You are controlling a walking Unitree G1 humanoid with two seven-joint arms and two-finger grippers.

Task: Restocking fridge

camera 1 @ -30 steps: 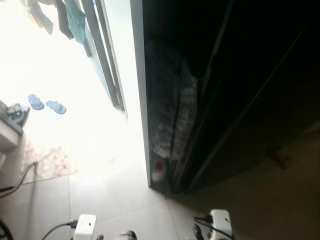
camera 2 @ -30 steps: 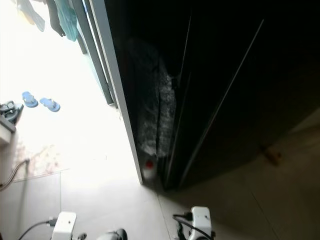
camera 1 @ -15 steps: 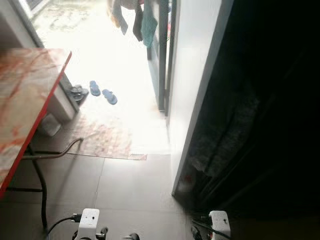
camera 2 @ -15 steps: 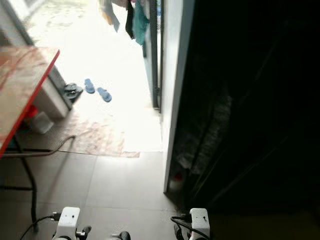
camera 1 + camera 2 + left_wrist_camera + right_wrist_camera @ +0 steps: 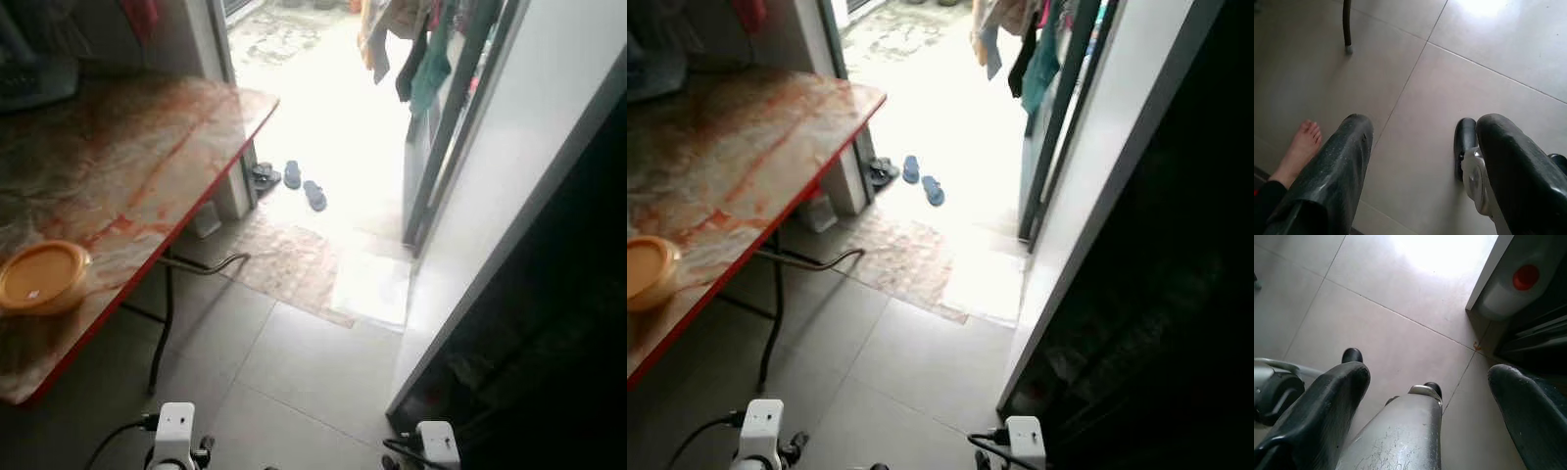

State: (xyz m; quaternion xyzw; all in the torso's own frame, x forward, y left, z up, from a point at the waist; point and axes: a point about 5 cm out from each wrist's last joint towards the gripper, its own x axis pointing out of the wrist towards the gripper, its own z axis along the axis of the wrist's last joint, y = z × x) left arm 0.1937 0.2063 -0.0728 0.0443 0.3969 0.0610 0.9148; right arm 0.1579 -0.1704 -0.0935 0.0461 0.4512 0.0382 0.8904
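Note:
Both arms hang low over the grey tiled floor [image 5: 294, 372]. My left gripper [image 5: 1425, 127] is open, with bare tile between its fingers. My right gripper [image 5: 1427, 374] is open too, above a silver part of my own body. A white jug with a red cap [image 5: 1520, 284] stands on the floor at the foot of a white wall edge [image 5: 490, 245]. To the right of that edge lies a dark recess [image 5: 558, 333], too dark to make out. On the left stands a marble-topped table [image 5: 127, 147] carrying an orange bowl [image 5: 41, 277].
A person's bare foot [image 5: 1300, 147] rests on the tiles near my left gripper. The table's thin black leg [image 5: 162, 323] reaches the floor. A mat [image 5: 294, 264], blue flip-flops [image 5: 304, 186] and hanging clothes [image 5: 411, 49] lie toward a sunlit doorway.
The camera has swung to the left: the dark recess has slid to the right edge, and the marble table with the orange bowl has come into view. Both arms still hang low.

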